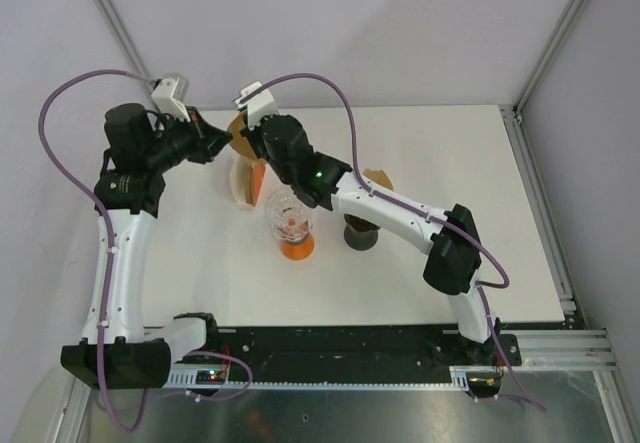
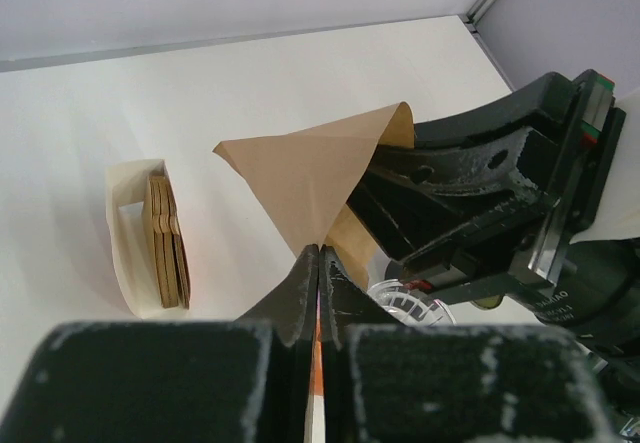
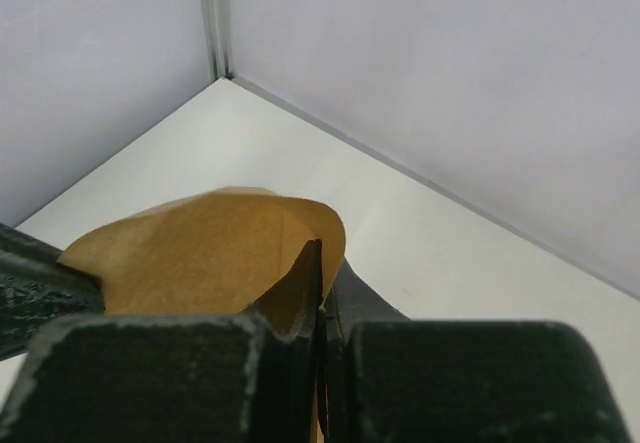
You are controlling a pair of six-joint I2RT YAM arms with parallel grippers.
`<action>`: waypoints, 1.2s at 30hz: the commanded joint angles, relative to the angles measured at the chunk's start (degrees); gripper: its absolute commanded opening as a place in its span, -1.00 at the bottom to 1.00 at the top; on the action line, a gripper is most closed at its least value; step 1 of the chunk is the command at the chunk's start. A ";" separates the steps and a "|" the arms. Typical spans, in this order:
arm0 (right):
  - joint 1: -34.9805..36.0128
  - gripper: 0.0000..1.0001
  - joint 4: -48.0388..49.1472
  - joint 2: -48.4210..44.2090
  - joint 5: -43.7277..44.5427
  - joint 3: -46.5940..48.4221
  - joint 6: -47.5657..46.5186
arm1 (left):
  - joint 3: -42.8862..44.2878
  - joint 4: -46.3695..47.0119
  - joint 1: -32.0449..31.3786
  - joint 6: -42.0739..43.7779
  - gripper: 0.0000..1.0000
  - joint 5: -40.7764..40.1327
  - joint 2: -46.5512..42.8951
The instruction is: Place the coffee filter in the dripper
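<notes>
We see both arms reaching toward the far left part of the white table (image 1: 450, 163). There the left gripper (image 1: 224, 144) and the right gripper (image 1: 246, 144) meet almost tip to tip, with a brown coffee filter (image 1: 237, 126) showing between them. Just on the near side of them lies a pale pack of filters (image 1: 247, 185), and nearer still stands the glass dripper (image 1: 290, 218) on its orange foot, with a dark round object (image 1: 360, 235) beside it, partly under the right arm.

White arms (image 1: 113, 263), black joints (image 1: 130, 135) (purple cables (image 1: 41, 118)).
</notes>
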 commanded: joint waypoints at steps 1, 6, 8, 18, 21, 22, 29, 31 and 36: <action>-0.74 -1.00 -0.31 -1.88 -1.79 2.75 0.60 | 1.98 0.03 -0.76 -0.14 -0.99 1.92 -1.15; -1.66 -1.00 -1.90 -2.61 -3.42 2.17 1.14 | 1.55 -0.02 -1.31 1.51 -1.00 0.62 -0.92; -1.88 -1.00 -1.98 -2.69 -3.74 2.18 1.21 | 1.41 0.05 -1.42 2.01 -1.00 0.42 -0.95; -2.93 -1.00 -6.71 -5.61 -5.20 2.59 0.68 | 2.26 -0.76 -1.45 7.18 -1.00 -3.36 -0.74; -3.91 -1.00 -13.01 -6.39 -7.39 5.74 0.88 | 4.30 -1.86 -1.45 9.28 -0.57 -4.17 -0.74; -4.40 -1.00 -17.05 -6.37 -8.44 8.22 0.90 | 5.05 -2.44 -1.45 9.68 -0.41 -4.91 -0.76; -6.73 -1.00 -44.81 -7.32 -18.06 22.52 1.14 | 8.09 -3.96 -1.12 15.26 0.38 -8.43 -0.22; -6.73 -1.00 -50.22 -8.64 -20.38 22.60 1.03 | 7.68 -4.04 -1.11 15.53 0.41 -7.73 0.08; -6.73 -1.00 -61.77 -10.47 -26.85 22.40 2.43 | 6.20 -3.89 -1.17 15.41 0.42 -4.71 1.11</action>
